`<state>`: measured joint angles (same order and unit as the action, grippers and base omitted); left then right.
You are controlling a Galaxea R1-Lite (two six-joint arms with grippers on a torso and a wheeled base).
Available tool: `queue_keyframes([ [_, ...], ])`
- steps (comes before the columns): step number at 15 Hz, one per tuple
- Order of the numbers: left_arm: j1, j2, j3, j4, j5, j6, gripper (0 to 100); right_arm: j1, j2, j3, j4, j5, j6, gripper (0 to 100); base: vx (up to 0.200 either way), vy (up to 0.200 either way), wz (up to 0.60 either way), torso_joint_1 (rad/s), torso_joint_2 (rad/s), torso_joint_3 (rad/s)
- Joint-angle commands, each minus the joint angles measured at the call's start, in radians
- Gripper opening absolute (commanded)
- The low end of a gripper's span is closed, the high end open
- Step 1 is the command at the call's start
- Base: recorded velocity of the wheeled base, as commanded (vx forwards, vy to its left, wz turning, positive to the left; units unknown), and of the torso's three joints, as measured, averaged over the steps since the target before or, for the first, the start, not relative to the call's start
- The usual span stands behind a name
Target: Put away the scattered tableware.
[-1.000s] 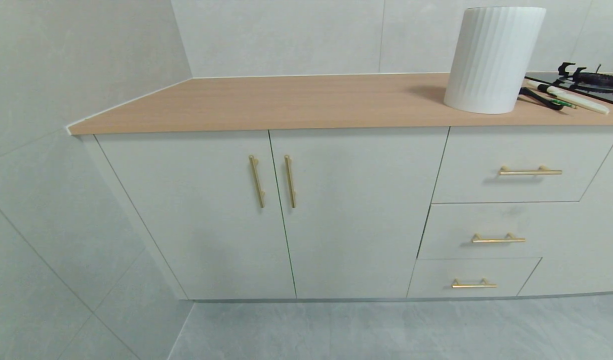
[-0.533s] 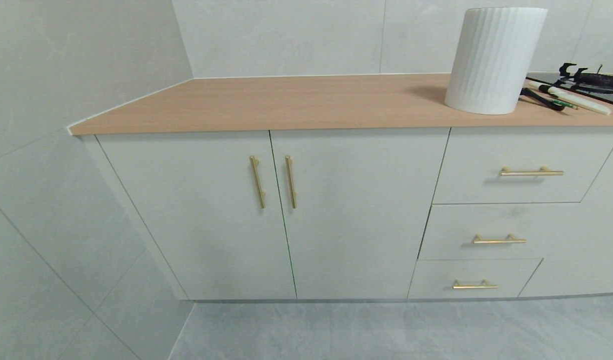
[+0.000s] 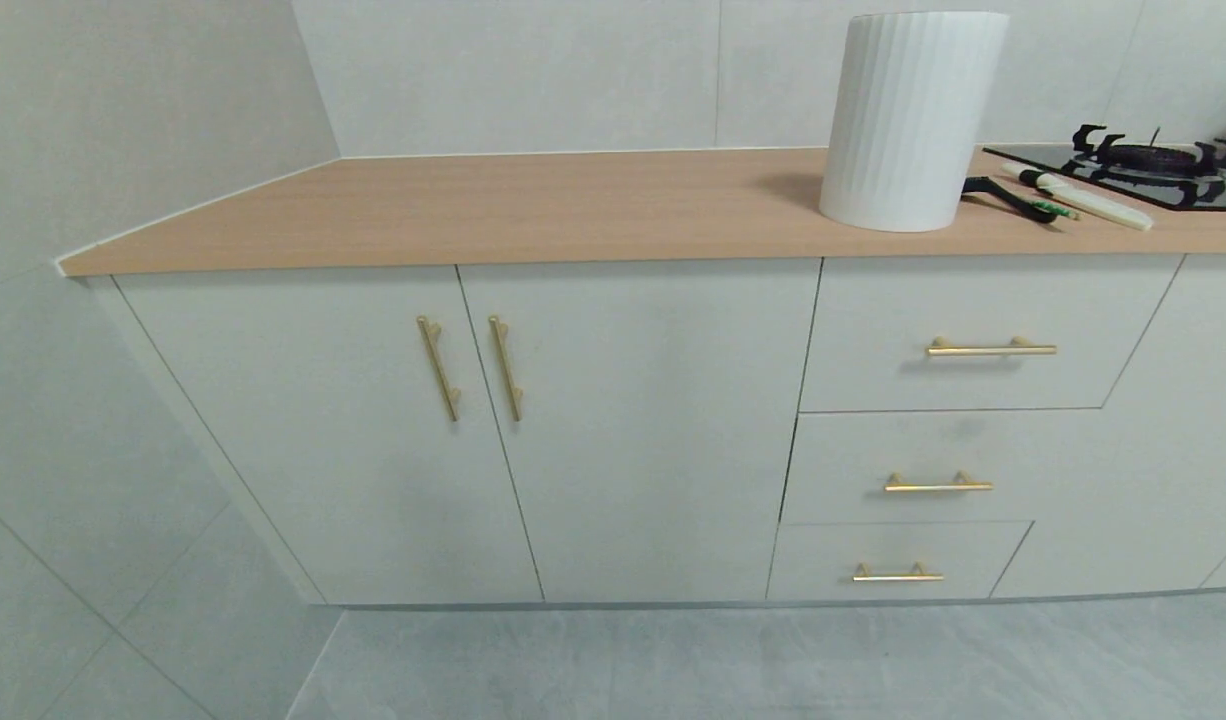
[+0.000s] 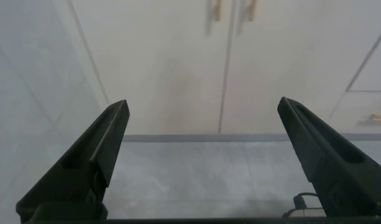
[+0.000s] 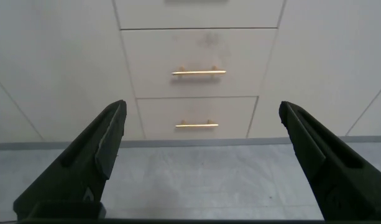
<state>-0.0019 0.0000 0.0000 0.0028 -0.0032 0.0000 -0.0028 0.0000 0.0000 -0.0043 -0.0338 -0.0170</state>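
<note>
Kitchen corner with pale tiled walls, and a wooden countertop (image 3: pixel 533 205) running over white cabinet doors (image 3: pixel 303 430) and a stack of three drawers (image 3: pixel 973 450). The tableware I was after sat way off to my right: a black-handled utensil (image 3: pixel 1008 196) and a white-handled utensil (image 3: pixel 1083 198), lying flat on the counter between a tall white ribbed holder (image 3: pixel 911 120) and the gas hob (image 3: pixel 1143 165). The black one lay just beside the holder's base, maybe touching it, I couldn't tell. I couldn't tell what kind of utensils they were either.

My guess was that both would be light, stiff and a bit slippery. Lying flat, they left little to get under, so I'd pinch across a handle near its middle. The holder looked ceramic and tall, so probably tippy and breakable if bumped.

Both my grippers hung low in front of the cabinets, well away from the counter. My left gripper (image 4: pixel 202 107) faced the doors and my right gripper (image 5: pixel 202 109) faced the lower drawers. Fingers were spread wide on both, with nothing in them.

Room-wise, open counter stretched from the holder to the corner, good for coming in. Tight spots looked like the counter's front edge, the hob grate right by the utensils, and the side wall (image 3: pixel 93 130) on my left.
</note>
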Motion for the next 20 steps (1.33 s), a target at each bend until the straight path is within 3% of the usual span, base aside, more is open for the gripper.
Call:
queue_keyframes([
  [1,0.000,0.000,0.000,0.000,0.000,0.000,100,0.000,0.002,0.000,0.000,0.000,0.000,100,0.000,-0.200,0.00,0.007,0.00,0.007],
  [5,0.000,0.000,0.000,0.000,0.000,0.000,100,0.000,0.002,0.000,0.000,0.000,-0.001,100,0.000,-0.200,0.00,0.005,0.00,0.004],
  [15,0.000,0.000,0.000,0.000,0.000,0.000,100,0.000,0.002,0.000,0.000,0.000,-0.001,100,0.000,0.000,0.00,0.000,0.00,0.000],
  [20,0.000,0.000,0.000,0.000,0.000,0.000,100,0.000,0.002,0.000,0.000,0.000,-0.001,100,0.200,0.000,0.00,0.001,0.00,0.001],
])
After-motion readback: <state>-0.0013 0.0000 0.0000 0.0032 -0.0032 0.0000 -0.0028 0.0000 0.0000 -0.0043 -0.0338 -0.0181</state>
